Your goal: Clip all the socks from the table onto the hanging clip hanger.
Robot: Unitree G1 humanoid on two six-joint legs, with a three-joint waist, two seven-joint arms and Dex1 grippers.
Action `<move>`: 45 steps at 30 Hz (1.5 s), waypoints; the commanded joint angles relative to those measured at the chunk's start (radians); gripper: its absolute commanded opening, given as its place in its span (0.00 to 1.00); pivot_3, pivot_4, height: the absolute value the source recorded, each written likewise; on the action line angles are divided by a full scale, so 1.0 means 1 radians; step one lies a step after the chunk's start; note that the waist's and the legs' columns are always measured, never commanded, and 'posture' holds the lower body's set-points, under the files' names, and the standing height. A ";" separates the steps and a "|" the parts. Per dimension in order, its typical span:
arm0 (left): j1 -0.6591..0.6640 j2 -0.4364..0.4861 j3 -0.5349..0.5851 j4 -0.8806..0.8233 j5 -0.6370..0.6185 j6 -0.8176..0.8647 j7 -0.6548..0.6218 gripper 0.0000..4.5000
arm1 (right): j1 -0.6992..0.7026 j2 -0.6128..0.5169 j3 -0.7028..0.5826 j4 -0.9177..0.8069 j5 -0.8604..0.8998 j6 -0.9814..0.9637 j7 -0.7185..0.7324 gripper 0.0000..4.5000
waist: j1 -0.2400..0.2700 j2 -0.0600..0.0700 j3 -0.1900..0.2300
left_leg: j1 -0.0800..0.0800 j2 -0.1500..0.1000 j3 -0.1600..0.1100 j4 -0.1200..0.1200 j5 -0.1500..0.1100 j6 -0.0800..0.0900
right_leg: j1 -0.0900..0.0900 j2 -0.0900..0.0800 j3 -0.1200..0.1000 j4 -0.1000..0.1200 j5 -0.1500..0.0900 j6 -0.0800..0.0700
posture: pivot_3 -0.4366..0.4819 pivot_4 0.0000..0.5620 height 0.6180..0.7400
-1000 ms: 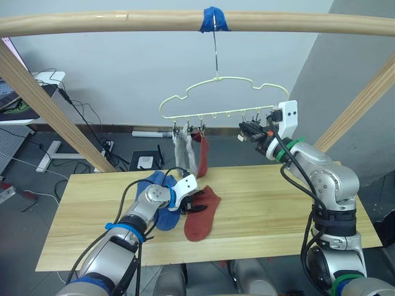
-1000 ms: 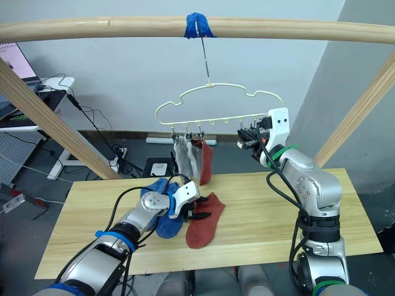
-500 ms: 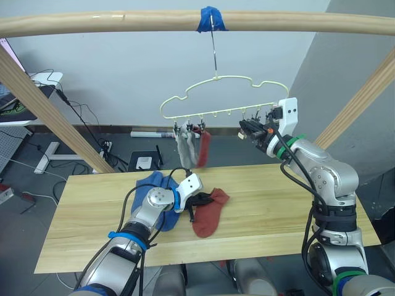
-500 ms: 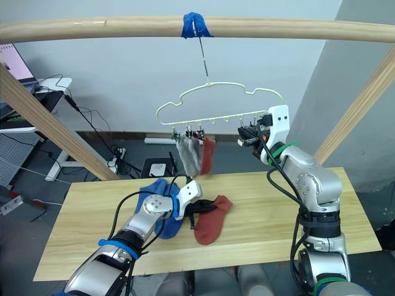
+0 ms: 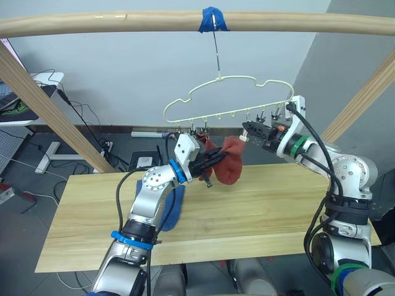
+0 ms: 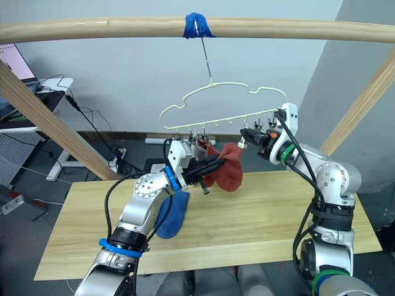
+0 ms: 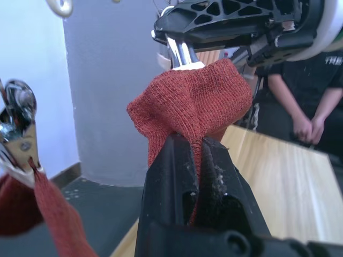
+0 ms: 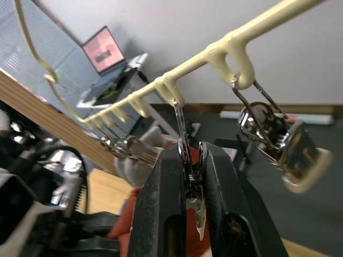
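G1 humanoid, two arms: silver-grey shells, black joints.

Left arm (image 5: 151,197): rounded silver housings, blue bands at wrist and forearm, loose black cable, white wrist block. Right arm (image 5: 345,179): same silver casing, green bands, looped black cables, white wrist block. Both grippers: two matte black fingers (image 7: 177,176), scuffed pale.

Bright, even indoor light; wrist views blur up close.
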 commanded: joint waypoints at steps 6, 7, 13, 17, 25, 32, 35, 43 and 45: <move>-0.004 0.005 -0.004 -0.033 -0.011 -0.012 -0.006 0.00 | -0.028 0.010 -0.058 -0.003 0.097 0.073 -0.056 0.03 | -0.002 0.000 0.000 | 0.000 0.000 0.000 0.000 0.000 0.000 | 0.000 0.000 0.000 0.000 0.000 0.000 | 0.35 0.32 1.00; -0.001 0.010 -0.009 -0.034 -0.007 -0.017 -0.013 0.00 | -0.030 0.014 -0.062 -0.003 0.105 0.077 -0.063 0.03 | -0.002 0.000 0.000 | 0.000 0.000 0.000 0.000 0.000 0.000 | 0.000 0.000 0.000 0.000 0.000 0.000 | 0.35 0.32 1.00; 0.010 0.016 -0.016 -0.037 -0.007 -0.015 -0.018 0.00 | -0.041 0.032 -0.088 0.005 0.140 0.089 -0.111 0.03 | -0.002 0.000 0.000 | 0.000 0.000 0.000 0.000 0.000 0.000 | 0.000 0.000 0.000 0.000 0.000 0.000 | 0.34 0.32 1.00; 0.009 0.016 -0.016 -0.038 -0.008 -0.010 -0.019 0.00 | -0.044 0.038 -0.098 0.006 0.169 0.099 -0.136 0.03 | -0.002 0.000 0.000 | 0.000 0.000 0.000 0.000 0.000 0.000 | 0.000 0.000 0.000 0.000 0.000 0.000 | 0.34 0.33 1.00; -0.018 0.010 -0.017 -0.012 0.003 -0.022 -0.014 0.00 | -0.039 0.048 -0.111 0.001 0.218 0.120 -0.179 0.03 | -0.002 0.000 0.000 | -0.001 0.000 0.000 0.000 0.000 0.000 | 0.000 0.000 0.000 0.000 0.000 0.000 | 0.34 0.33 1.00; -0.044 0.001 -0.012 0.002 0.002 -0.021 -0.009 0.00 | -0.035 0.050 -0.101 0.003 0.247 0.122 -0.203 0.03 | -0.003 0.000 0.000 | -0.001 0.000 0.000 0.000 0.000 0.000 | 0.000 0.000 0.000 0.000 0.000 0.000 | 0.35 0.34 1.00; -0.057 -0.001 -0.008 0.008 -0.001 -0.025 -0.007 0.00 | -0.032 0.044 -0.095 0.008 0.250 0.118 -0.203 0.03 | -0.003 0.000 0.000 | -0.001 0.000 0.000 0.001 0.000 0.000 | 0.000 0.000 0.000 0.000 0.000 0.000 | 0.35 0.35 1.00; -0.072 0.002 -0.002 0.015 -0.002 -0.029 -0.001 0.00 | -0.034 0.036 -0.085 0.015 0.268 0.124 -0.204 0.03 | -0.003 0.000 0.000 | -0.001 0.000 0.000 0.001 0.000 0.000 | 0.000 0.000 0.000 0.000 0.000 0.000 | 0.36 0.35 1.00; -0.074 0.002 -0.002 0.015 -0.004 -0.027 -0.001 0.00 | -0.033 0.034 -0.082 0.016 0.270 0.124 -0.200 0.03 | -0.003 0.000 0.000 | -0.001 0.000 0.000 0.001 0.000 0.000 | 0.000 0.000 0.000 0.000 0.000 0.000 | 0.36 0.35 1.00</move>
